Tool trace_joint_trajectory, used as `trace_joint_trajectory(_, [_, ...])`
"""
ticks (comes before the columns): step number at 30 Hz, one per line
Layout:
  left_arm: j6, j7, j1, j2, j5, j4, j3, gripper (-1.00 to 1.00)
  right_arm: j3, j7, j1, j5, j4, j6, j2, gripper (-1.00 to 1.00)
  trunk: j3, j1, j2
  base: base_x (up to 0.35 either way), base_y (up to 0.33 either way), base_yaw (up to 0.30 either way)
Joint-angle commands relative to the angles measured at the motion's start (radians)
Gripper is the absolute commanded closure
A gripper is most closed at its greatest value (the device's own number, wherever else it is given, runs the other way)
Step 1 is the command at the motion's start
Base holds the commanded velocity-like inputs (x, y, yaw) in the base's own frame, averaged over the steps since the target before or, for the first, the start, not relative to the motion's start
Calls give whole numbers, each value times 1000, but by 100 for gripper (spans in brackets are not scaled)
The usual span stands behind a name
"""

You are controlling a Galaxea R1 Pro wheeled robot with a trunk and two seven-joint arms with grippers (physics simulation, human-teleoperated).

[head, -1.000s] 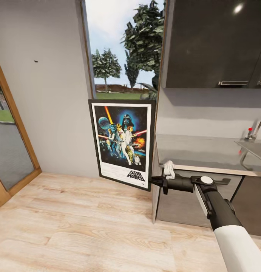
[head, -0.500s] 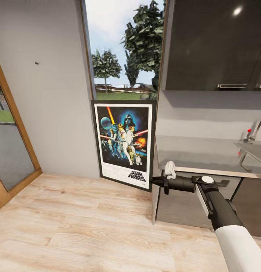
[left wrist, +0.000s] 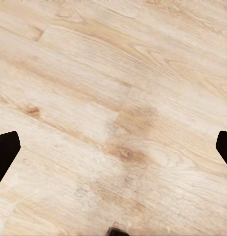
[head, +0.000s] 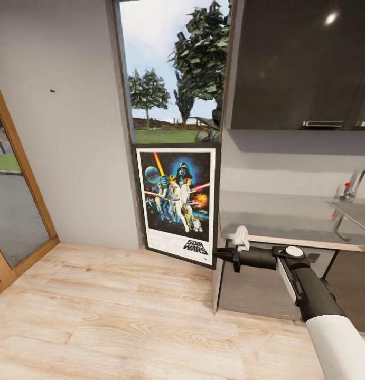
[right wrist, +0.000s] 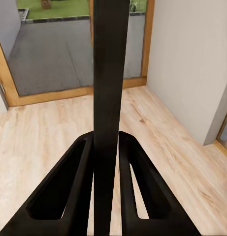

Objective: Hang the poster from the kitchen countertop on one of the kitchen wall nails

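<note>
Poster (head: 177, 203) shifted rightward and slightly lower across the last second, squarer to the camera now; nail (head: 52, 91) on the pale wall still well apart up-left, so hanging not yet close. Right gripper (head: 218, 254) fingers clenched on the frame's lower right corner, seen edge-on between them in the wrist view. Poster upright, off the counter (head: 288, 216), before the window. Left gripper (left wrist: 113, 147) fingers spread, over floor.

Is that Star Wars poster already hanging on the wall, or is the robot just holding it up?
Held, not hung. The right gripper is clamped on the poster at its lower corner, upright, and the wall nail sits bare, far off.
</note>
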Motion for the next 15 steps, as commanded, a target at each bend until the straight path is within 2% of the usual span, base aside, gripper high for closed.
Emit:
trace_joint_trajectory(1, [8, -5, 0, 0, 4, -2, 2, -100, -3, 8, -1, 1, -1, 14, -6, 100, 2, -4, 6, 0, 0, 0])
trace_joint_trajectory(4, [8, -5, 0, 0, 4, -3, 2, -100, -13, 18, -1, 0, 3, 14, -30, 100, 11, -15, 27, 0, 0, 0])
trace_joint_trajectory(6, [8, -5, 0, 0, 4, -2, 2, -100, -44, 59, -1, -1, 20, 22, -57, 100, 18, -23, 41, 0, 0, 0])
trace_joint_trajectory(7, [8, -5, 0, 0, 4, -2, 2, -100, -80, 92, -2, -1, 31, 44, -72, 100, 21, -27, 48, 0, 0, 0])
trace_joint_trajectory(15, [8, -5, 0, 0, 4, -2, 2, -100, -98, 125, -2, -4, 38, 56, -88, 100, 46, -57, 104, 0, 0, 0])
